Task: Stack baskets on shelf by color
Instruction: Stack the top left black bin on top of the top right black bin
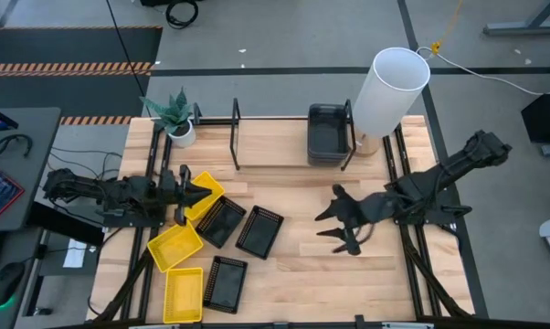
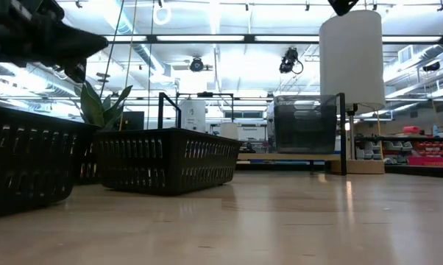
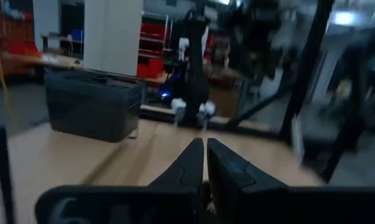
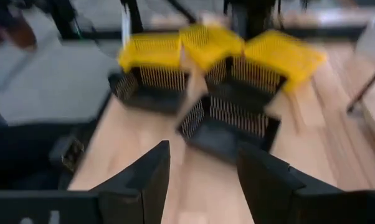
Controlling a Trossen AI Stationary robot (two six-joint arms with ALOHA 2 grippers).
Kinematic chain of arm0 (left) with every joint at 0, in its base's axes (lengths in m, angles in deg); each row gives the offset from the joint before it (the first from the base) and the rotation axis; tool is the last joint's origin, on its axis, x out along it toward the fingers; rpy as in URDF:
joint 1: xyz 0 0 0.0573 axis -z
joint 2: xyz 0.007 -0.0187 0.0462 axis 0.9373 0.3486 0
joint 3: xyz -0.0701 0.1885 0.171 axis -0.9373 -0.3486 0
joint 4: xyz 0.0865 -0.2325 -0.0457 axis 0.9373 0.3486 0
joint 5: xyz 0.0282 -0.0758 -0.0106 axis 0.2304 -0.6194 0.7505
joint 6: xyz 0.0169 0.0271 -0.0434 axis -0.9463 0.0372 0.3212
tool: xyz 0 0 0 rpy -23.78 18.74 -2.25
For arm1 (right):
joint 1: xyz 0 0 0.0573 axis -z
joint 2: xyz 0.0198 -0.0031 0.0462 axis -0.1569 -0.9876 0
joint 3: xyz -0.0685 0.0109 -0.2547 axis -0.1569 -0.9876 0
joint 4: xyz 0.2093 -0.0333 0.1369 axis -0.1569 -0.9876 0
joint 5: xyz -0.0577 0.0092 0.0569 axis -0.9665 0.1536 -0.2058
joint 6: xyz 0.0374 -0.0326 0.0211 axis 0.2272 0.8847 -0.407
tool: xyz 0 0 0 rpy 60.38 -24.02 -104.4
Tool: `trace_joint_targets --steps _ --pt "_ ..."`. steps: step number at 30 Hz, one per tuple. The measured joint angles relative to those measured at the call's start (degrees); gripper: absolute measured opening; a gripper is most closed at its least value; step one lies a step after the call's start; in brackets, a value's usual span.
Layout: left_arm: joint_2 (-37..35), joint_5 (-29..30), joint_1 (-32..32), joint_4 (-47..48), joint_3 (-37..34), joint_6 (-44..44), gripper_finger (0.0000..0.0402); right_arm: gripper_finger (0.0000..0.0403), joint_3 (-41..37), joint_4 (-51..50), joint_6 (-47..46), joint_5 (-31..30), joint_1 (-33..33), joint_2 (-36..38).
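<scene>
Three dark grey baskets [image 1: 327, 132] sit nested on the shelf [image 1: 236, 137] near its right end, and show as a stack [image 3: 94, 102] in the left wrist view. Three yellow baskets [image 1: 174, 245] and three black mesh baskets [image 1: 259, 230] lie scattered on the table's left half. My left gripper [image 1: 197, 192] is shut and hovers above the farthest yellow basket [image 1: 206, 195]; the low view shows that arm [image 2: 37, 33] raised. My right gripper [image 1: 334, 224] is open at mid-table, right of the black baskets, and faces them [image 4: 228, 127].
A tall white cylinder [image 1: 389, 91] stands at the shelf's right end beside the grey stack. A potted plant [image 1: 177, 114] is at the far left corner. Bare wood [image 1: 293, 274] lies between the black baskets and my right gripper and along the near edge.
</scene>
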Motion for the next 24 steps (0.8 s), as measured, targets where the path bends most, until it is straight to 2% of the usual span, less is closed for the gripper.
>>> trace_joint_targets --steps 6,10,14,24 --pt "0.0 -0.04 -0.01 -0.45 0.0 17.16 0.0027 0.0187 -15.65 24.62 0.8 -0.53 -2.14 3.52" --pt "0.64 -0.61 -0.05 2.18 2.19 19.19 0.0019 0.0187 -23.64 34.4 0.42 -2.66 -3.72 5.0" --pt "3.51 -0.54 -0.05 6.32 6.25 18.97 0.0007 0.0187 -28.17 37.8 -1.57 -3.27 -3.92 7.77" --pt "17.35 -2.46 0.02 10.18 13.22 21.36 0.0007 0.0187 -36.16 37.43 -0.74 -2.59 -3.86 17.51"
